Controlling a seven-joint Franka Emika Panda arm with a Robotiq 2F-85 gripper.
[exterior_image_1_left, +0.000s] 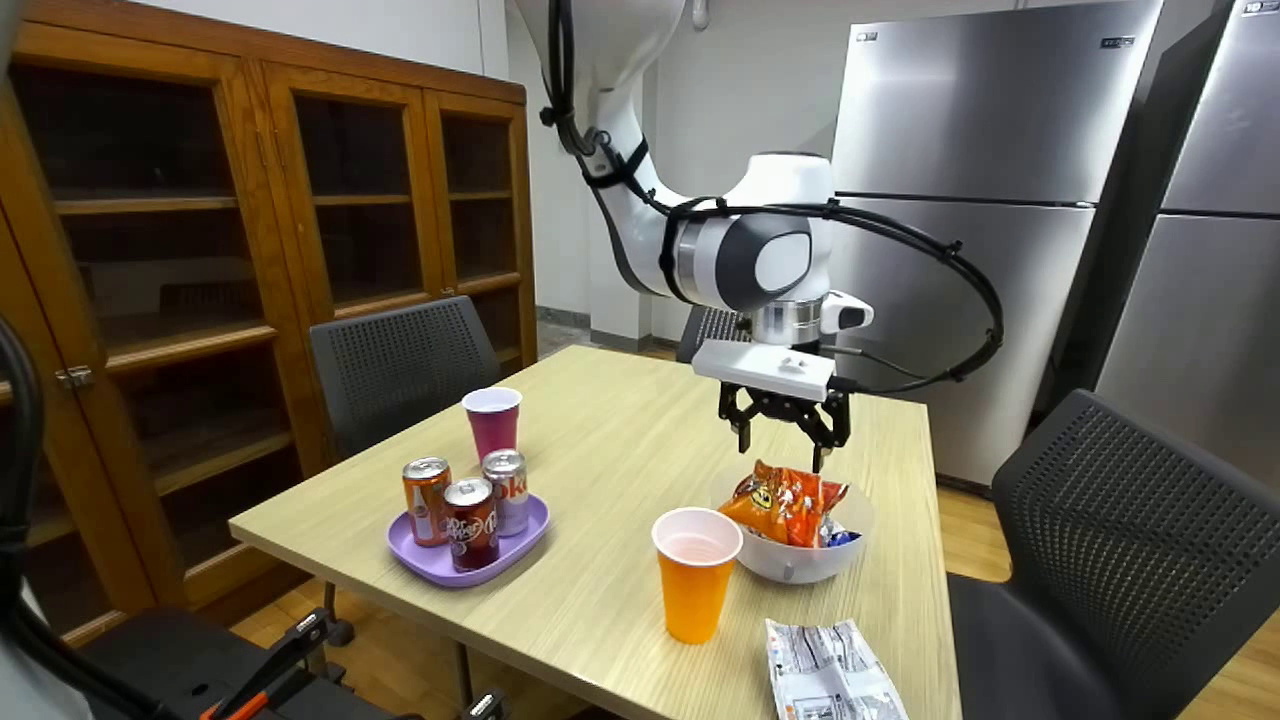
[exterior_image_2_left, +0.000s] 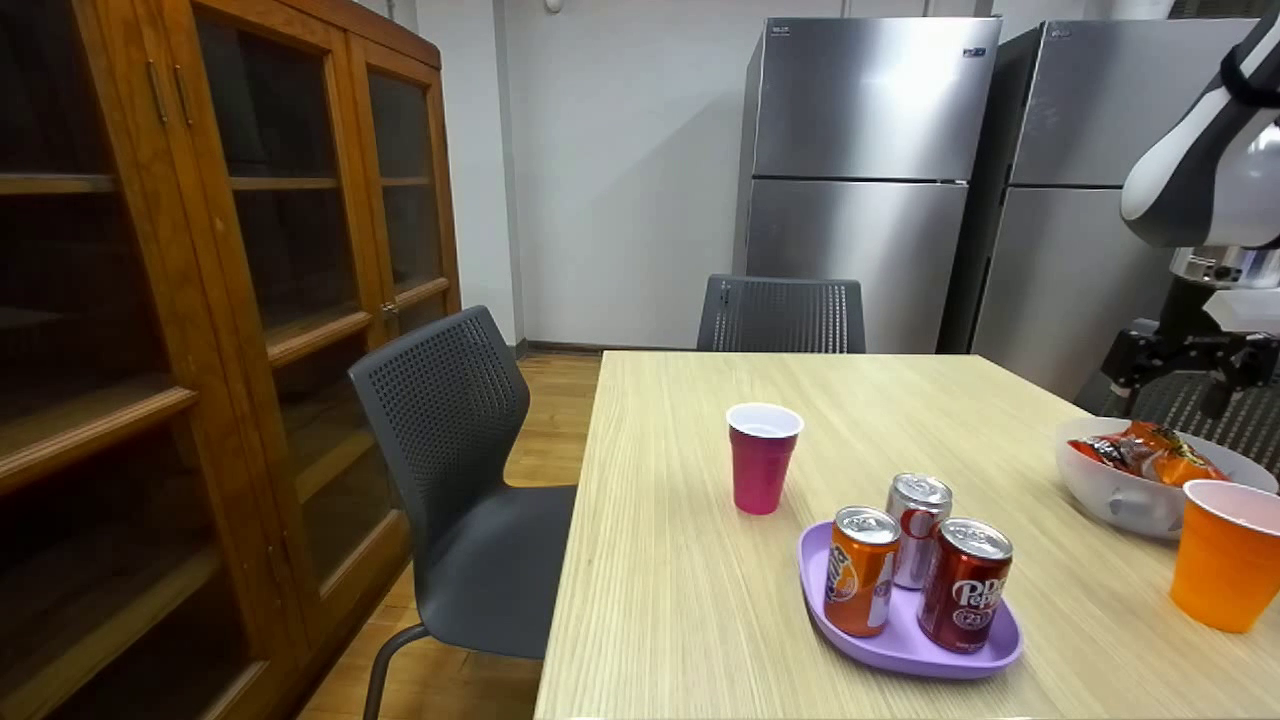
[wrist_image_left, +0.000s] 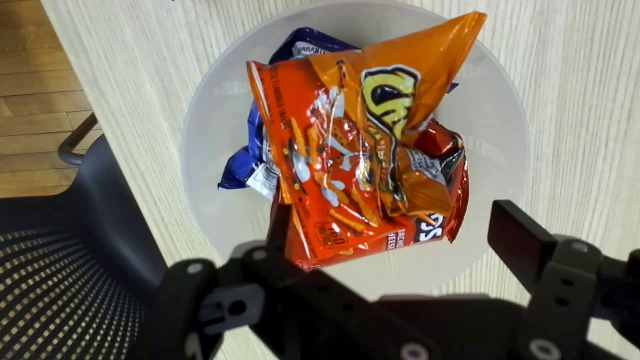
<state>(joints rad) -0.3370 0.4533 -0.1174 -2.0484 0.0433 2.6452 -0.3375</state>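
Near a glass-fronted wooden cabinet (exterior_image_1_left: 290, 250), a pale table (exterior_image_1_left: 620, 430) is bearing a translucent bowl (exterior_image_1_left: 790, 565) and, well apart from it, a purple tray (exterior_image_2_left: 920, 662). Just above the bowl, the gripper (exterior_image_1_left: 780, 455) is hovering with its fingers spread wide. Inside the bowl, an orange-and-red snack bag (wrist_image_left: 345, 160) is lying over a red bag (wrist_image_left: 452, 220) and a blue bag (wrist_image_left: 237, 167) (both partly hidden). Beside the bowl, an orange cup (exterior_image_1_left: 695, 600) is standing upright; on the tray, three cans (exterior_image_2_left: 915, 545) are standing close together.
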